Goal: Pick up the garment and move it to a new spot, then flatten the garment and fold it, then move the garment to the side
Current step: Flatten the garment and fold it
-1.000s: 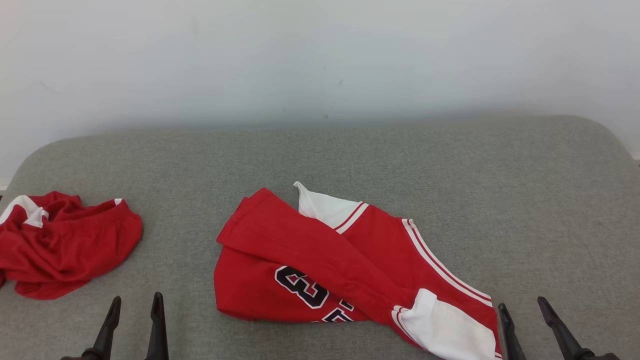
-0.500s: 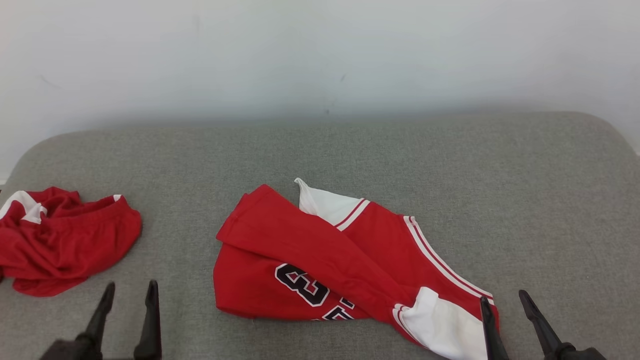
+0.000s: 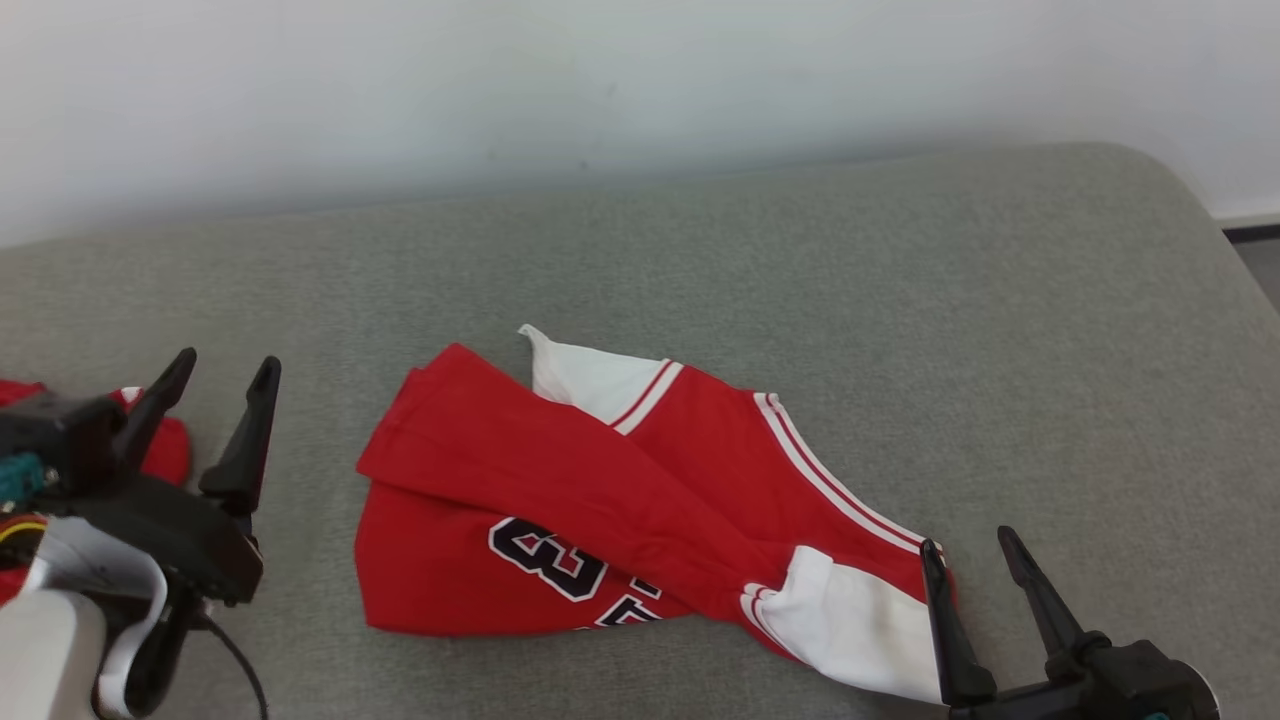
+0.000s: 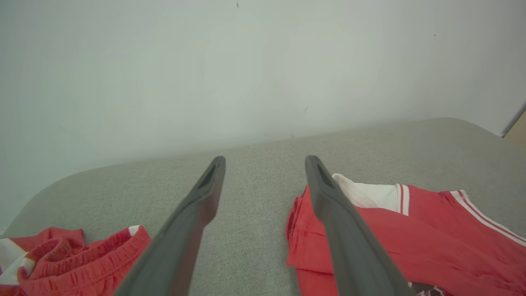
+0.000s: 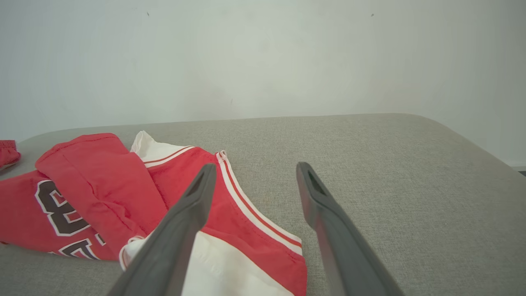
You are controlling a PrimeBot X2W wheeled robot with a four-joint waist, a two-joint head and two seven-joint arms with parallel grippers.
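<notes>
Bench (image 3: 700, 250), grey and upholstered, against a pale wall. On it the garment (image 3: 520, 470) lies crumpled, centre-front, one red band folded diagonally over the number, white sleeve at its near right corner. Second red cloth (image 4: 74, 263) bunched at far left, well apart from it. Fingers of left gripper (image 3: 228, 358) spread, empty, raised beside the garment's left edge. Fingers of right gripper (image 3: 968, 538) spread, empty, one tip over the white sleeve's edge

Risks (judgement): a pinch on the sleeve alone would lift the garment twisted; the folded band may bring up two layers at once; left gripper could snag the second cloth

Versus one second ago: whole head view has swung, so the camera moved; garment's crumple unchanged; left gripper now higher in that view, wrist and forearm showing; both pairs of fingers as wide as before
</notes>
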